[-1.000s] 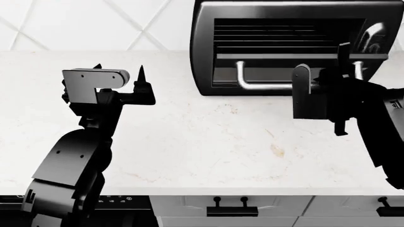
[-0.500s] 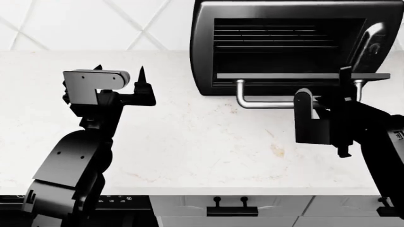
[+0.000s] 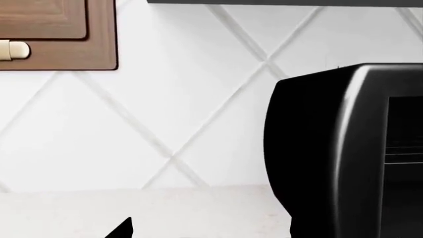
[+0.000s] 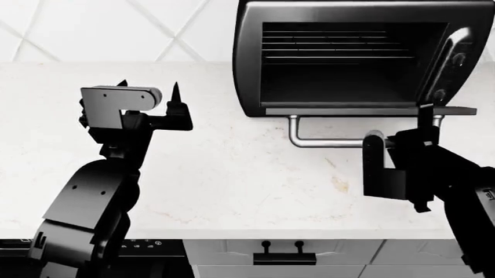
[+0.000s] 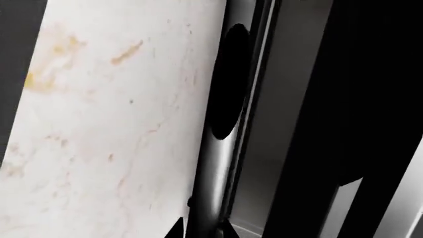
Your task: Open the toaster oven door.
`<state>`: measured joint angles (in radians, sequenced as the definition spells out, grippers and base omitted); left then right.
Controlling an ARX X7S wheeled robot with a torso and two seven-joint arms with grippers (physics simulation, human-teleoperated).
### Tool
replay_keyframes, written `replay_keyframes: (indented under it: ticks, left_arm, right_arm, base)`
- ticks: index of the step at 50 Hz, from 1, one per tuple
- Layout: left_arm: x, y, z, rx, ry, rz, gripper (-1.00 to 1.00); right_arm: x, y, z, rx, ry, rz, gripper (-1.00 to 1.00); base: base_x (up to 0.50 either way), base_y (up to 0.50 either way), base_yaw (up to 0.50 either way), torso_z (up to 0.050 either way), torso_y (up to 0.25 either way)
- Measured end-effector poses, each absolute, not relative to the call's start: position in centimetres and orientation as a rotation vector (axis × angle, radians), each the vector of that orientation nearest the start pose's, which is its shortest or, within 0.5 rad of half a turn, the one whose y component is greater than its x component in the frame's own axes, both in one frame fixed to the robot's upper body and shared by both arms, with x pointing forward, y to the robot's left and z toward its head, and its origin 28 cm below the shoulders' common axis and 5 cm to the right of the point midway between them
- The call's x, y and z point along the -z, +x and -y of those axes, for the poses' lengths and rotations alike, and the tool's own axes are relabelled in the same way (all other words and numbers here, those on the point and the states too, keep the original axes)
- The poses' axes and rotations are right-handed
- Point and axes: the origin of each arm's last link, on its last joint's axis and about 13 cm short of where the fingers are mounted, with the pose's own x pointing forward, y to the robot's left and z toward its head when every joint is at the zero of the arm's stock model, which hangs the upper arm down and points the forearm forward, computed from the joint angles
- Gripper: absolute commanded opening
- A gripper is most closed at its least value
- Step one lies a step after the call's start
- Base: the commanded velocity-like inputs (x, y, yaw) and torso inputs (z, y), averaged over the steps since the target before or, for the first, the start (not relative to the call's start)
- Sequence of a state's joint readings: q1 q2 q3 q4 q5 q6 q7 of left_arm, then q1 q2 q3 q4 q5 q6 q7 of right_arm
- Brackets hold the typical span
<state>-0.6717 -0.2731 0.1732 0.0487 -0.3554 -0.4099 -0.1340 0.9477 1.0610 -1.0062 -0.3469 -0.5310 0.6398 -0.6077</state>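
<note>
Slippage is the main risk, in my judgement: the right gripper point(image 4: 421, 124) has the silver bar handle point(image 4: 325, 141) only near its right-hand end, so a pull that drifts sideways could slide the fingers off the bar, and the toaster oven door point(image 4: 363, 110) might spring up or stay short of fully open. A pull that is too hard could also drag the whole toaster oven point(image 4: 348, 58) forward across the white countertop point(image 4: 247, 185).

From the head camera the oven sits at about 1 o'clock, its cavity and wire racks exposed, the door swung only partly down so only its front edge shows. The handle hangs just below that edge. In the right wrist view the bar point(image 5: 211, 163) runs between the two finger tips, so the jaws look closed around it, though actual contact I cannot confirm.

The left gripper point(image 4: 174, 104) hovers over the counter at 10 o'clock, well apart from the oven; its jaws look wide open and hold nothing.
</note>
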Motion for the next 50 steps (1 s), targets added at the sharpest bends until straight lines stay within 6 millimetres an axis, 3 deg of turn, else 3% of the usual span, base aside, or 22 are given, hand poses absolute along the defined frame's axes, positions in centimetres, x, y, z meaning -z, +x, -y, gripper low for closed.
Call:
replay_keyframes:
  ticks: [19,50]
  left_arm:
    - [-17.6,32.7,-23.4,0.058,0.002,0.249,1.0]
    - [-17.3,32.8,-23.5,0.051,0.005,0.242,1.0]
  right_arm:
    - [-21.5,27.5,22.3,-0.393,-1.685,-0.292,-1.0]
    - [-21.6,28.0,22.2,-0.427,-1.682,-0.32,-1.0]
  base:
    - [0.0,0.0,0.0,0.0,0.0]
    - [0.0,0.0,0.0,0.0,0.0]
